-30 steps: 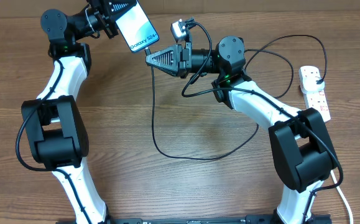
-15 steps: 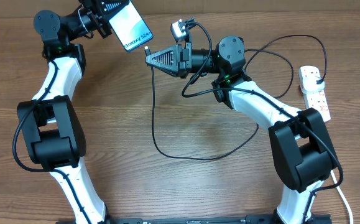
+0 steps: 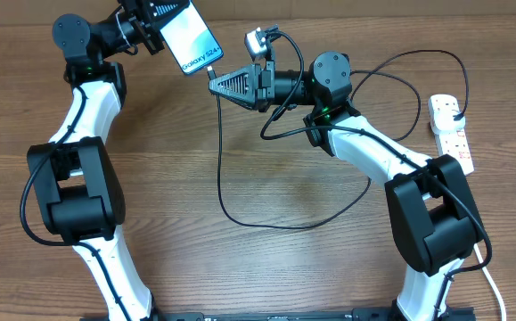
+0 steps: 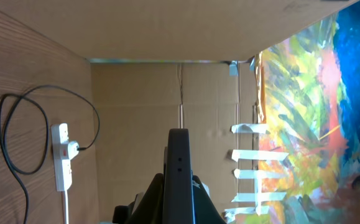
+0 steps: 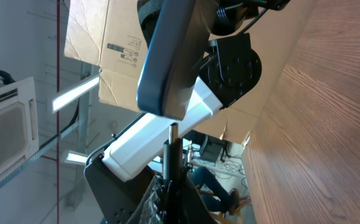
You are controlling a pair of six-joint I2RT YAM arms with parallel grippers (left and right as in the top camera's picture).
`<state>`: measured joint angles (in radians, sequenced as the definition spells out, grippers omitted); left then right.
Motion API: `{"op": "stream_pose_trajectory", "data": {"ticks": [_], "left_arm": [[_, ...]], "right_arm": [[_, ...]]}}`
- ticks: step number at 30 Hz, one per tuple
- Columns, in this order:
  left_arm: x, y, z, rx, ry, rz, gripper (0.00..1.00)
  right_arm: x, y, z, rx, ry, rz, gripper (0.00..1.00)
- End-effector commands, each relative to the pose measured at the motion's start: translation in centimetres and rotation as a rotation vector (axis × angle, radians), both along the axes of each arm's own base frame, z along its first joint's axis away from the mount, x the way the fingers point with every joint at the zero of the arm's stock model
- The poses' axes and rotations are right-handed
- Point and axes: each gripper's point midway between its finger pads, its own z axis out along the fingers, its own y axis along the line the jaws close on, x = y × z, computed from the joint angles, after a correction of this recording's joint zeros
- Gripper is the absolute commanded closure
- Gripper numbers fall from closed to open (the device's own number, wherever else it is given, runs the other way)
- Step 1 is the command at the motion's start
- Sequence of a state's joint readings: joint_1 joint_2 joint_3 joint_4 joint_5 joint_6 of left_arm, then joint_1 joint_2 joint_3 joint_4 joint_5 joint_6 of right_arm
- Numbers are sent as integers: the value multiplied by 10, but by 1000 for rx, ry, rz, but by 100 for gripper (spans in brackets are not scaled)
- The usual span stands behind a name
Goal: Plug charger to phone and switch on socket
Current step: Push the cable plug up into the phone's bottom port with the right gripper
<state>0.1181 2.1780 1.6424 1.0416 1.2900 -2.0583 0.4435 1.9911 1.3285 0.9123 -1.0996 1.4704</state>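
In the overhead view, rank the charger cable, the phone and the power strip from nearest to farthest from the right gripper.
1. Charger cable, held in the right gripper.
2. Phone, just beyond its tip, toward the left arm.
3. Power strip, far right side.

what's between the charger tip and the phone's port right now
Nothing visible. The right claw holds the charger tip aimed at the bottom edge of the phone, with at most a sliver of open air between them. The port itself cannot be made out.
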Motion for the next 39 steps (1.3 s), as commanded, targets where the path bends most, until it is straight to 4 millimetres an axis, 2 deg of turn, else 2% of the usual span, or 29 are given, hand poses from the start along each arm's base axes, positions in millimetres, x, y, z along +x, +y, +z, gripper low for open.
{"op": "stream_pose_trajectory", "data": {"ticks": [1,16,25,39], "left_arm": [[-1,-4,8,8,-50,1,96],[-3,-5,6,23,-62,-14,96],[-5,-16,6,17,-50,-35,96],[-14,-20,1,48,-54,-87,96]], "right_arm": [[2,-2,4,3,-23,5,96],[2,-2,4,3,-24,3,96],[2,-2,4,3,-24,2,96],[4,-2,4,6,-16,-8,96]]}}
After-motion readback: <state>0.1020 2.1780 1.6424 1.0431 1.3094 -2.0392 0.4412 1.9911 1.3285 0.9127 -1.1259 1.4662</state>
